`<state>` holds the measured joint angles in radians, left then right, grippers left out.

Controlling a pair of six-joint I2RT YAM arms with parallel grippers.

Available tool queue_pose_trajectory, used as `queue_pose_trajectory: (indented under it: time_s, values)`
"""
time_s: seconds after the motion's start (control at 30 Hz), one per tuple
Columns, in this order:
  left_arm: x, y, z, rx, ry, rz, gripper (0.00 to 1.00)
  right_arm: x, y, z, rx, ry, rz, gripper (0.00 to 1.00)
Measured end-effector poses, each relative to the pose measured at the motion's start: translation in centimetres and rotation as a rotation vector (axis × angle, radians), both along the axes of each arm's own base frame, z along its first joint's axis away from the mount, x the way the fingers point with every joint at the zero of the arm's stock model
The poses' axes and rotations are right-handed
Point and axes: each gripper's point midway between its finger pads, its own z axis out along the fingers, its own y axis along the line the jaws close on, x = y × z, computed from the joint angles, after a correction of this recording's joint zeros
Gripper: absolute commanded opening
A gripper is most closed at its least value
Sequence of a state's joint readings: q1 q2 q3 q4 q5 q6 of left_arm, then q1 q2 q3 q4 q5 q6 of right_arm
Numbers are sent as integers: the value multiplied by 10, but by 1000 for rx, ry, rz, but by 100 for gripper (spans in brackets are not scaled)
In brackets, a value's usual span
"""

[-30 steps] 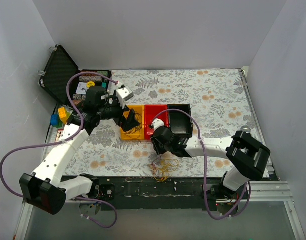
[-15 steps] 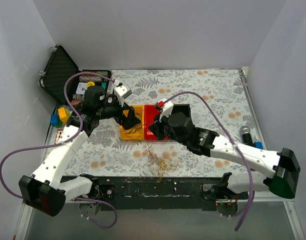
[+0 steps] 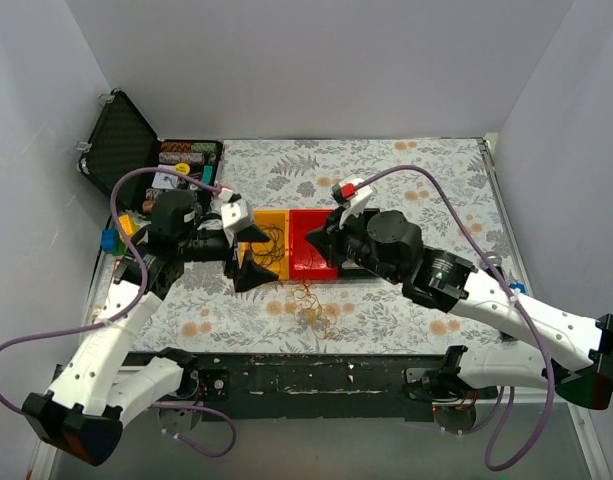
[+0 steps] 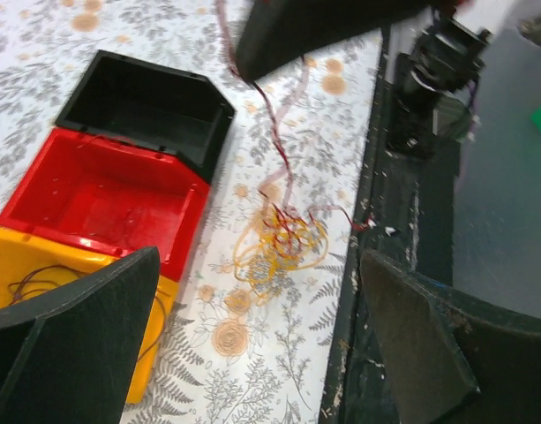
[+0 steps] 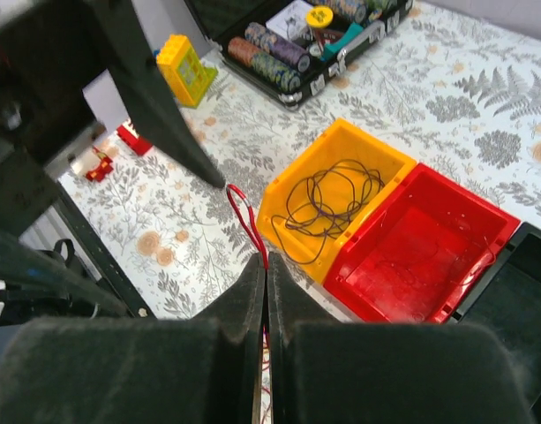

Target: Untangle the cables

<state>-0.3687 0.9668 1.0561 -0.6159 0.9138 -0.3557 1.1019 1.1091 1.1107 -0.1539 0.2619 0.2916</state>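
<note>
The cables [image 4: 277, 249], a small loose knot of very thin yellow-orange, red and dark flexible wires, lie on the floral-patterned table cover [image 3: 436, 190] near its front edge. They are just in front of the open red plastic bin [image 4: 102, 199], which sits between the yellow plastic bin [image 5: 389, 148] and the black plastic bin [image 4: 146, 110]. One thin red strand [image 5: 244, 212] rises out of the knot to the right gripper [image 5: 266, 269], whose fingers are pinched together on it above the table. The left gripper [image 3: 251, 255] hangs near the yellow bin with its fingers spread wide and nothing between them. A separate dark wire [image 5: 332, 199] lies coiled inside the yellow bin. Such wire looks almost weightless, limp and a little springy, so I judge it will trail and snag rather than slide, and pulling one strand could drag the whole knot along. A sound hold is a single strand clear of the knot, pinched at the fingertips, while the other gripper pins the bulk.
</note>
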Motion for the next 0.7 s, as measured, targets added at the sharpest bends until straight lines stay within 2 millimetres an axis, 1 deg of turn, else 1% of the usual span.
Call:
queue_pose_trajectory:
  time_s: [0.07,0.13,0.3,0.37,0.4,0.43,0.47,0.63,0.7]
  values:
    - [-14,1,-5,-10,-17,-49,98,-1,-3,11,20,-13,1,1]
    - [-26,2,-18,-10,-19,-93,98,-4,-7,24,46,-26,3,1]
    - [-35,2,-64,6,43,-139,98,-14,-16,51,120,-47,21,1]
    - [-38,-1,-79,-4,63,-150,98,-19,-18,61,153,-48,37,1]
    - [-39,-3,-83,-13,65,-158,98,-21,-19,65,165,-49,44,1]
    - [-40,-5,-85,-17,64,-165,98,-23,-19,67,174,-48,47,1]
    - [-43,-12,-86,-21,53,-185,98,-25,-20,71,188,-48,55,1]
    - [-67,-52,-79,-53,-19,-307,98,-32,-21,88,245,-53,84,1]
    - [-70,-66,-76,-70,-35,-320,98,-34,-20,95,270,-55,94,1]
